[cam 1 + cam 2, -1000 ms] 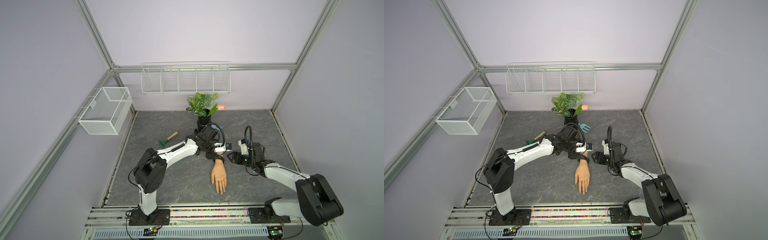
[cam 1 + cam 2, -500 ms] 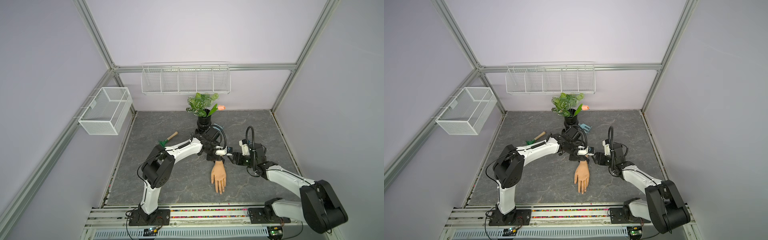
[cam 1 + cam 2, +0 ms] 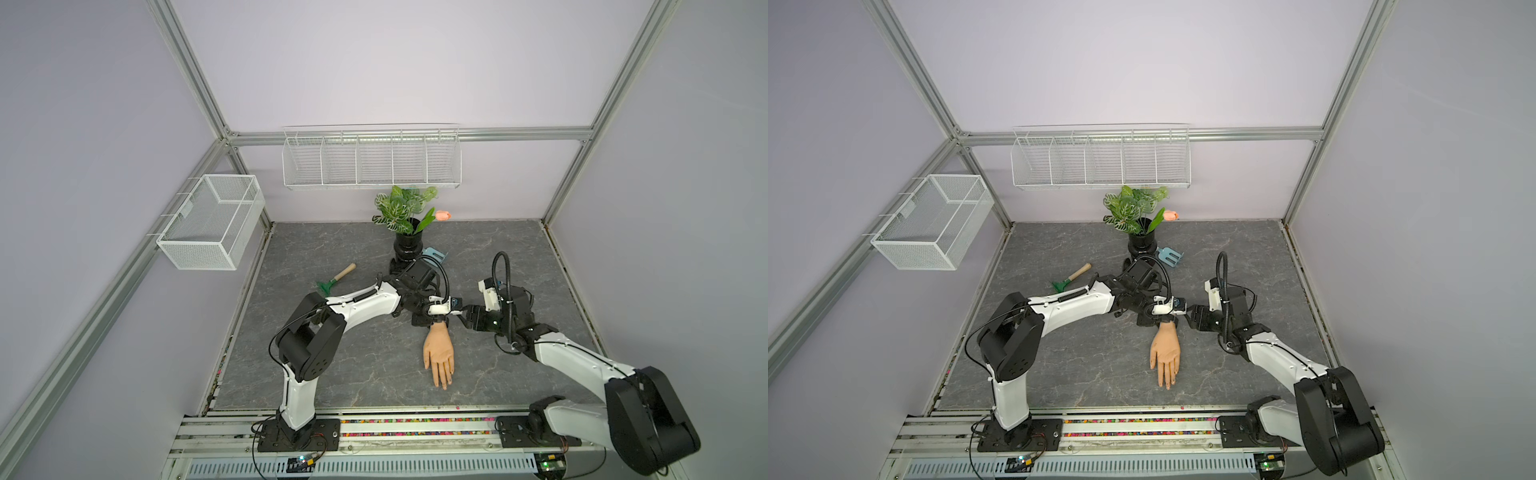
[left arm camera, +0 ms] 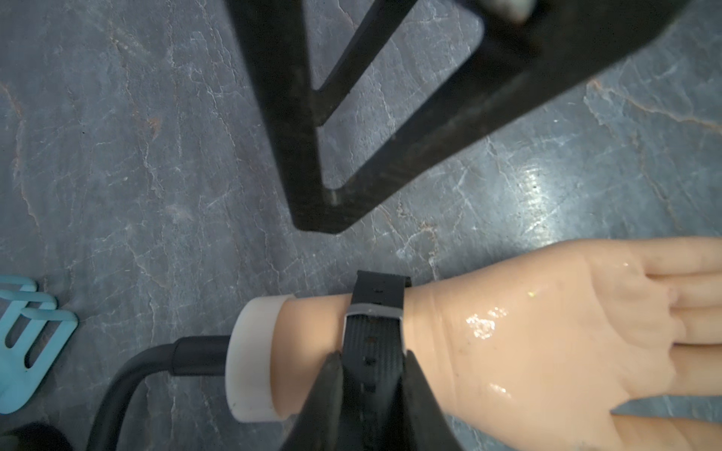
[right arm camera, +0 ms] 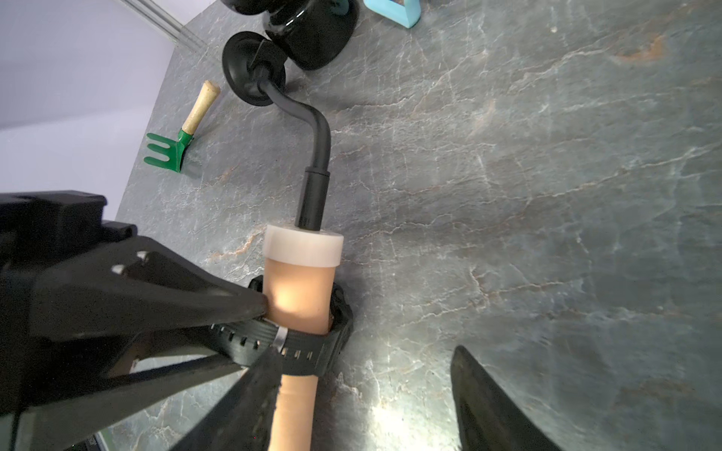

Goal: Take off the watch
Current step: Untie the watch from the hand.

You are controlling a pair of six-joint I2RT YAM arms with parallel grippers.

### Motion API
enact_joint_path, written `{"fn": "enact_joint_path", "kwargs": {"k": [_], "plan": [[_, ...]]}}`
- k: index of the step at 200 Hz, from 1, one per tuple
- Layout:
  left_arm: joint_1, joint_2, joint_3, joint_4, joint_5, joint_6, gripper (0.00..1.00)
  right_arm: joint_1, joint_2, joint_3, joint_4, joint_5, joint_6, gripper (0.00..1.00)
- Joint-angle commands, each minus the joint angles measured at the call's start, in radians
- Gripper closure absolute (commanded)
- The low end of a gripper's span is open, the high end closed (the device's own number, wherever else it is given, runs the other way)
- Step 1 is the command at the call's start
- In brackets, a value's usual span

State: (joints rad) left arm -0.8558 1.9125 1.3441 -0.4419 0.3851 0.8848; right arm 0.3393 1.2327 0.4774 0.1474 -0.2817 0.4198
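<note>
The black watch (image 4: 377, 296) is strapped round the wrist of the tan mannequin hand (image 4: 527, 332), which lies palm up on the grey table. My left gripper (image 4: 371, 363) is shut on the watch strap, one finger against each edge of the band. In the right wrist view the watch (image 5: 308, 347) circles the forearm, with its case under the wrist. My right gripper (image 5: 365, 351) stands open beside the wrist, and one fingertip (image 5: 269, 359) overlaps the strap by its metal loop. In both top views the two grippers meet at the wrist from either side: left (image 3: 432, 319), right (image 3: 459, 320).
A black gooseneck stalk (image 5: 318, 156) joins the forearm's white cap to a suction-cup base (image 5: 250, 66). Behind it stand a black vase with a plant (image 3: 407, 245), a green hand rake (image 3: 332, 280) and a light blue tool (image 3: 434, 254). Wire baskets (image 3: 370, 160) hang on the walls.
The left gripper has closed from open onto the watch strap, and its arm has leaned in toward the wrist. The right gripper has risen slightly beside the wrist, still open.
</note>
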Motion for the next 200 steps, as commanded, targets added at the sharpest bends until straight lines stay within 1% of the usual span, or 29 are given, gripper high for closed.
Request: {"fn": "enact_joint_path", "kwargs": {"k": [1, 13, 27, 41, 51, 66, 74, 83, 98, 110, 134, 163, 177, 200], "plan": [[0.021, -0.036, -0.056, 0.052, 0.067, -0.100, 0.95, 0.064, 0.016, -0.038, 0.199, 0.001, -0.141, 0.30], [0.034, -0.055, -0.090, 0.111, 0.100, -0.170, 1.00, 0.130, 0.037, -0.067, 0.322, 0.027, -0.233, 0.29], [0.043, -0.082, -0.163, 0.218, 0.108, -0.254, 1.00, 0.188, 0.080, -0.096, 0.442, 0.067, -0.346, 0.27], [0.047, -0.115, -0.253, 0.335, 0.093, -0.326, 1.00, 0.195, 0.120, -0.127, 0.552, 0.105, -0.364, 0.25], [0.053, -0.142, -0.325, 0.424, 0.082, -0.380, 1.00, 0.196, 0.143, -0.167, 0.668, 0.116, -0.369, 0.24], [0.072, -0.189, -0.429, 0.543, 0.056, -0.468, 1.00, 0.201, 0.179, -0.235, 0.858, 0.075, -0.409, 0.25], [0.086, -0.212, -0.473, 0.591, 0.047, -0.510, 1.00, 0.209, 0.205, -0.258, 0.920, 0.054, -0.439, 0.27], [0.100, -0.235, -0.509, 0.619, 0.036, -0.542, 1.00, 0.224, 0.229, -0.265, 0.941, 0.054, -0.477, 0.29], [0.112, -0.269, -0.544, 0.627, 0.012, -0.554, 1.00, 0.246, 0.262, -0.264, 0.939, 0.086, -0.515, 0.33], [0.112, -0.287, -0.553, 0.616, 0.008, -0.555, 1.00, 0.273, 0.291, -0.266, 0.962, 0.151, -0.543, 0.36], [0.113, -0.287, -0.556, 0.624, 0.018, -0.579, 1.00, 0.330, 0.356, -0.276, 1.071, 0.303, -0.611, 0.41], [0.115, -0.276, -0.561, 0.660, 0.041, -0.615, 1.00, 0.369, 0.416, -0.273, 1.163, 0.456, -0.683, 0.46], [0.115, -0.278, -0.566, 0.682, 0.063, -0.634, 0.99, 0.386, 0.430, -0.273, 1.198, 0.496, -0.712, 0.47], [0.116, -0.281, -0.578, 0.730, 0.088, -0.668, 0.99, 0.419, 0.442, -0.254, 1.185, 0.498, -0.761, 0.48]]}}
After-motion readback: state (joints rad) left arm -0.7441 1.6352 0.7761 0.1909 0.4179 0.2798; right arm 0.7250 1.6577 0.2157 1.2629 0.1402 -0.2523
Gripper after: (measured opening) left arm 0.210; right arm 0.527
